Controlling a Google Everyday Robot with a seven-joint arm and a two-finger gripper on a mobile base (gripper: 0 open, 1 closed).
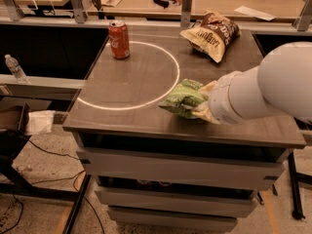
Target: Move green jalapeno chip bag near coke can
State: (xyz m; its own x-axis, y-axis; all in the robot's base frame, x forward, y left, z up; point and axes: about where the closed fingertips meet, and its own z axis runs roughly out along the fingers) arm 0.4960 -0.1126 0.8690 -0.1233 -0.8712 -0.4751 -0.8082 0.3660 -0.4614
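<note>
The green jalapeno chip bag (182,98) lies crumpled at the table's front right, just outside the white painted circle (127,75). My gripper (204,104) is at the bag's right end, at the tip of the big white arm (263,94). Its pale fingertips (205,115) show above and below the bag's edge, shut on it. The coke can (119,39) stands upright at the table's back left, on the circle's line, far from the bag.
A brown and cream chip bag (210,34) lies at the back right. A water bottle (15,68) stands on a low shelf to the left. Drawers sit under the table top (122,121). Desks with clutter run behind.
</note>
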